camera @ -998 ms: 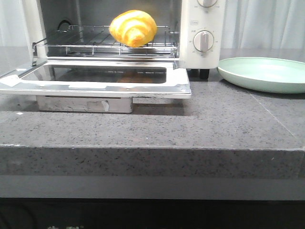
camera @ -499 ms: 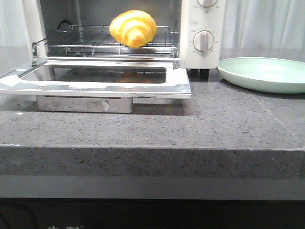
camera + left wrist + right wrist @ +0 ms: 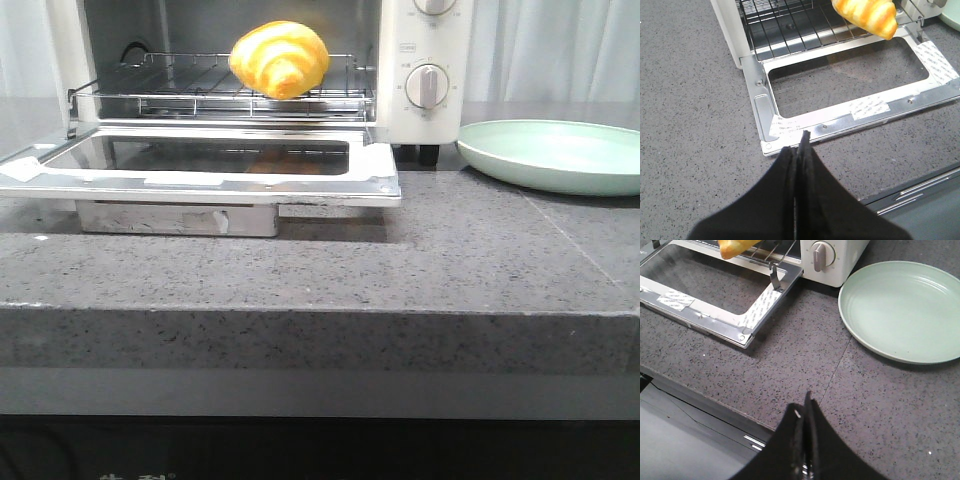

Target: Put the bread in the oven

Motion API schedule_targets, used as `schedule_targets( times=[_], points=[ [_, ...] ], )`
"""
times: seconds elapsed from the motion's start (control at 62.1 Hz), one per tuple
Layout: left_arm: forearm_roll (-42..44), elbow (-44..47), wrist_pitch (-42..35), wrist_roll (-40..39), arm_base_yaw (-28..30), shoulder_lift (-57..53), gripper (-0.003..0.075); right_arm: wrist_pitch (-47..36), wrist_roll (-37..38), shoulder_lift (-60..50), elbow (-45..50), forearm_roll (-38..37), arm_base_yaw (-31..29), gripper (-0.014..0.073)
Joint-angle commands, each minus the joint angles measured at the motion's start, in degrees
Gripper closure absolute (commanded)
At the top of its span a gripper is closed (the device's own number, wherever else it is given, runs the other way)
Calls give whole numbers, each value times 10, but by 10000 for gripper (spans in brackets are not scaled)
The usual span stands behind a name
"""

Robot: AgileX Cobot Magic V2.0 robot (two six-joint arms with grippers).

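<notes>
**Bread on the rack, door down**

Front view: we see the bread (image 3: pixel 279 59) on the oven (image 3: pixel 420 60) rack, top centre. Left wrist: left claw (image 3: pixel 799 145) closed, empty; bread upper right, nearer this arm. Right wrist: right claw (image 3: pixel 804 412) closed, empty.

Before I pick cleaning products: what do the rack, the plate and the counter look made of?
Wire rack: bright metal, likely chromed or stainless, thin shiny rods. Plate: pale green, smooth with a soft sheen, ceramic or melamine; cannot tell which. Counter: grey speckled stone or stone-look composite, matte.
</notes>
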Motion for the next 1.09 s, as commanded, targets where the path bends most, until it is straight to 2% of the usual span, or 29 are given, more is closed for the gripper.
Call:
schedule_targets(
  times=[0.0, 0.129, 0.241, 0.402, 0.611, 0.708, 0.837, 0.998, 1.078],
  points=[
    [1, -16, -37, -6, -5, 1, 738, -35, -5, 0, -16, -13, -3, 664],
    [7, -3, -50, -6, 12, -18, 738, -35, -5, 0, -16, -13, -3, 664],
    [-52, 48, -87, -6, 65, -71, 738, -35, -5, 0, -16, -13, -3, 664],
    [-144, 205, -229, -6, 162, -193, 738, -35, -5, 0, -16, -13, -3, 664],
    [-213, 415, -389, -6, 237, -338, 738, -35, -5, 0, -16, -13, -3, 664],
    [-215, 493, -453, -6, 245, -392, 738, -35, -5, 0, -16, -13, -3, 664],
    [-215, 549, -531, -1, 245, -435, 738, -35, -5, 0, -16, -13, -3, 664],
    [-183, 589, -587, 0, 246, -463, 738, -35, -5, 0, -16, -13, -3, 664],
    [-158, 588, -579, 0, 253, -469, 738, -35, -5, 0, -16, -13, -3, 664]
  ],
)
